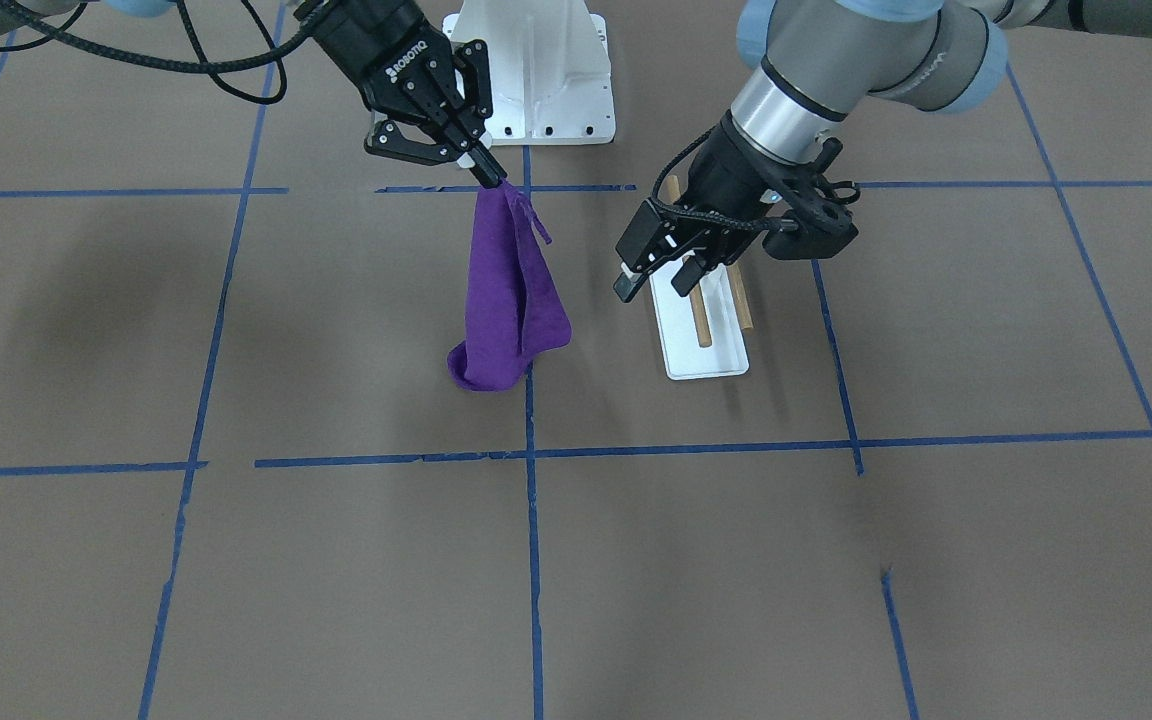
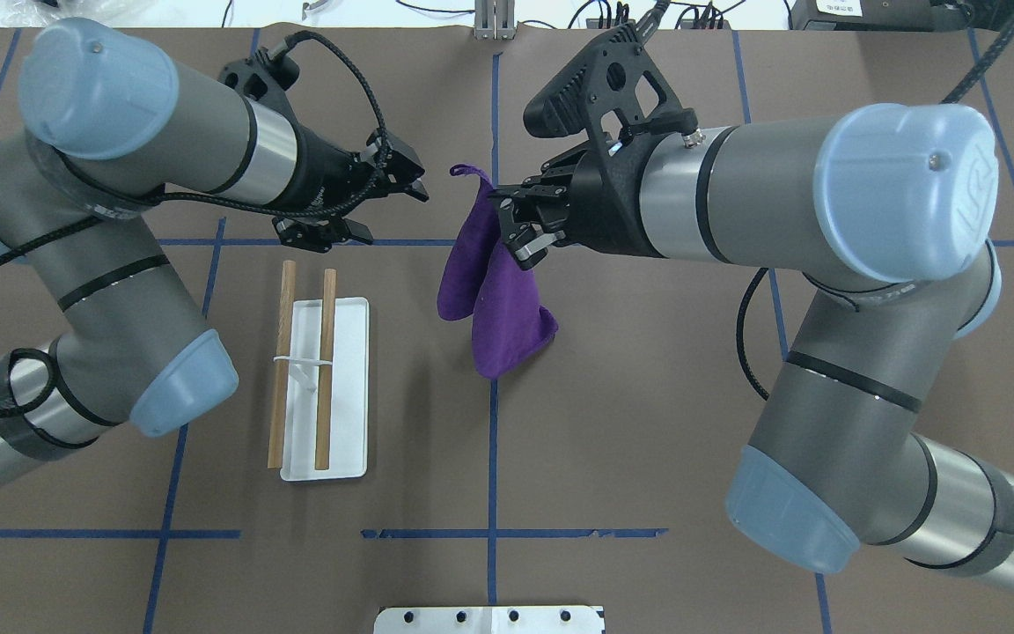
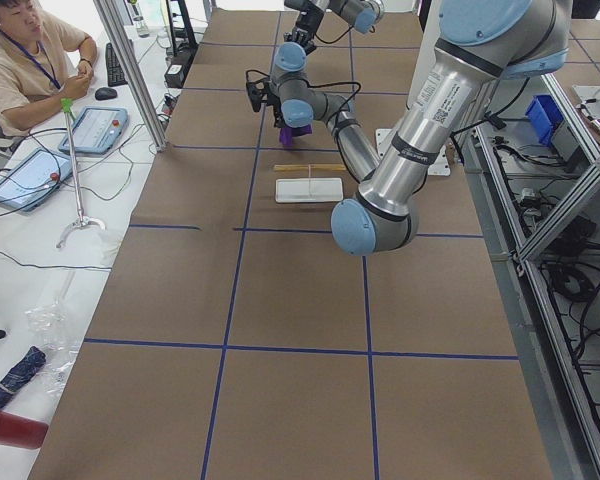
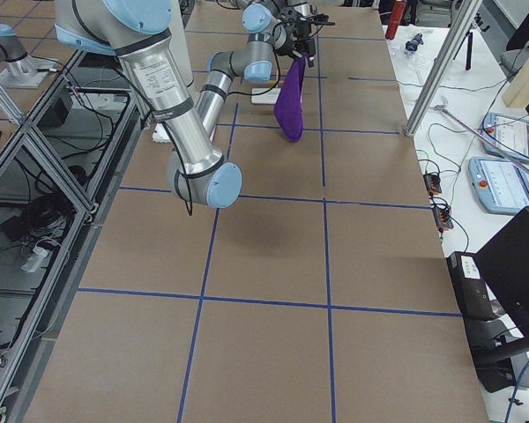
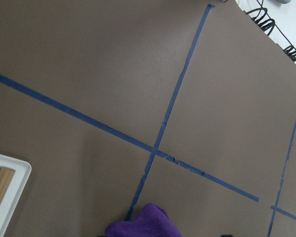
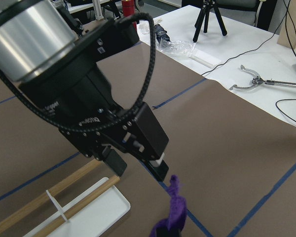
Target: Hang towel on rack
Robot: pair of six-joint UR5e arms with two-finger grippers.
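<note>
The purple towel (image 1: 511, 300) hangs by one corner from my right gripper (image 1: 489, 178), which is shut on it; its folded lower end is at or near the table. It also shows in the overhead view (image 2: 494, 291) and in the right wrist view (image 6: 170, 217). The rack (image 1: 701, 345) has two wooden dowels (image 2: 326, 370) on a white base (image 2: 349, 440) and stands bare to the towel's side. My left gripper (image 1: 654, 285) is open and empty above the rack's far end, and it shows in the overhead view (image 2: 393, 214). My right gripper shows there too (image 2: 507, 220).
A large white ribbed pedestal (image 1: 536, 70) with bolt holes stands at the robot's side of the table, behind the towel. Blue tape lines (image 1: 533, 450) grid the brown table. An operator (image 3: 25, 60) sits beyond the table's far edge.
</note>
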